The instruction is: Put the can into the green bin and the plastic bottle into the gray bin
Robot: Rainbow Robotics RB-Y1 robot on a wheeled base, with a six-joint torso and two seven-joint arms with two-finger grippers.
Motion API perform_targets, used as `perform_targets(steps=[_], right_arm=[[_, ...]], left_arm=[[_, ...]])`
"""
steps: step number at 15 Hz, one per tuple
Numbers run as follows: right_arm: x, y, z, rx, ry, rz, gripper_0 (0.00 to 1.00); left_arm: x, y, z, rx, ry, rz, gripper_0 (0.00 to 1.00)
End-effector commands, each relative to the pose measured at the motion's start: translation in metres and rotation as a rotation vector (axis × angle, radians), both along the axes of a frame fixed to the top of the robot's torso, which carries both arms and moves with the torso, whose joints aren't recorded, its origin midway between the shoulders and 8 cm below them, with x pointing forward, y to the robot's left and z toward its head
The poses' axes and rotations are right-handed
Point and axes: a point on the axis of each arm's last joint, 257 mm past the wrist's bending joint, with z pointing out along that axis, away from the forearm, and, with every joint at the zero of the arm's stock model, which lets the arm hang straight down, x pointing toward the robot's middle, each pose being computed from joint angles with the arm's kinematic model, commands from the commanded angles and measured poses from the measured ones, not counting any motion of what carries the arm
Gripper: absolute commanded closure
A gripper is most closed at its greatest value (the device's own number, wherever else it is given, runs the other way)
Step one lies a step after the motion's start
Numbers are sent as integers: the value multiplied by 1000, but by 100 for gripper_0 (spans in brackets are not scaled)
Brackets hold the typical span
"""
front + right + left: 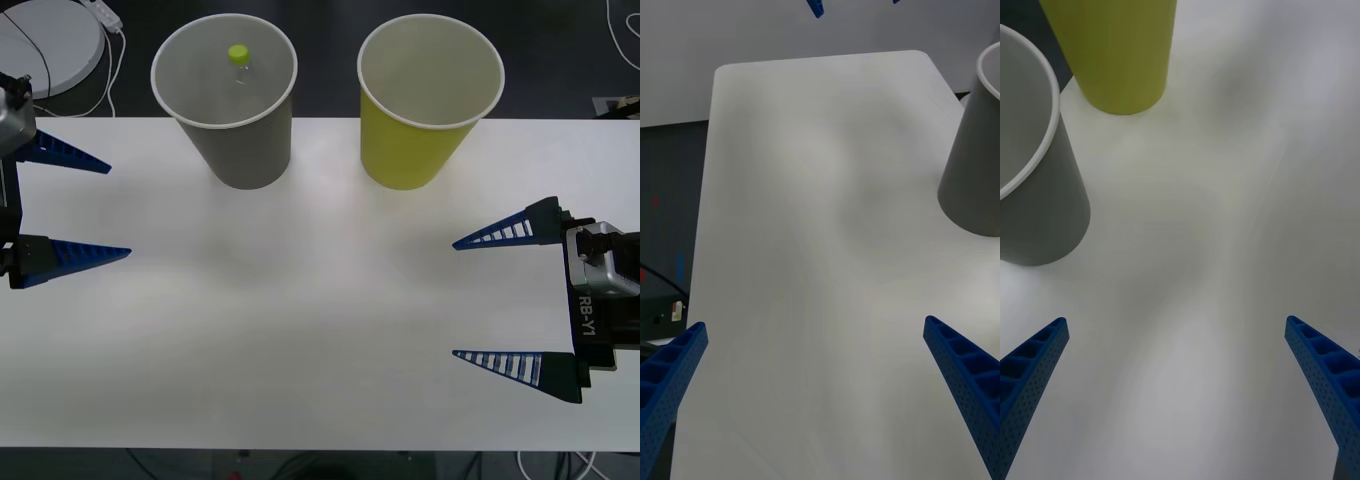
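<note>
Front view is showing the white surface carrying the gray bin at eleven o'clock and the green bin at one o'clock, standing near each other. Left gripper at nine and right gripper at four are hanging released — empty. Plastic bottle is sitting inside the gray bin, its lime cap showing.

The left gripper has its 2 blue ribbed fingers spread wide over the white table. The gray bin stands beside the green bin, both resting on the table ahead of the fingers.
</note>
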Motion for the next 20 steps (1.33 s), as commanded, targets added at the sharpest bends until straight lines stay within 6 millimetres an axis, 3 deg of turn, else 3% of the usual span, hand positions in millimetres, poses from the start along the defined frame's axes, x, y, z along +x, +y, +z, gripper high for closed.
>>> perform_targets(steps=[1,6,10,20], right_arm=[[0,0,0,0,0,0,0],[0,0,0,0,0,0,0],[0,0,0,0,0,0,0],[0,0,0,0,0,0,0]], left_arm=[[-20,0,-5,-2,-8,-34,0],[-43,1,-16,-25,-19,-129,0],[-60,13,-17,5,-23,-188,0],[-60,24,-21,-4,-50,-232,0]])
